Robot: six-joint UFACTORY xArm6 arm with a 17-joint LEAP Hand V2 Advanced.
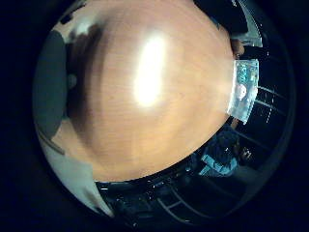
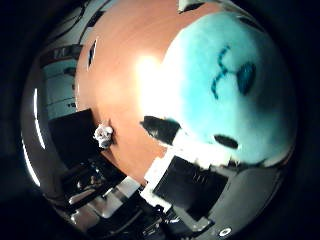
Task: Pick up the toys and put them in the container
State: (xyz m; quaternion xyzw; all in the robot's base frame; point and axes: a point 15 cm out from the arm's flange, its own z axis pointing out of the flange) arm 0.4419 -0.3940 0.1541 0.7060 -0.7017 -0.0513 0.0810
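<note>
Little-finger side: a bare wooden tabletop (image 1: 145, 121) with a clear container (image 1: 243, 89) at its far edge. Thumb side: a light-blue plush toy (image 2: 225, 95) fills the view against the palm; robot hand (image 2: 185, 185) parts sit beside it, grip unclear

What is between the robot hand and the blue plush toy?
Nothing visible. The blue plush toy fills much of the thumb side view, so it is very close to the palm, with the robot hand right beside it. The clear container sits at the edge of the wooden table.
</note>
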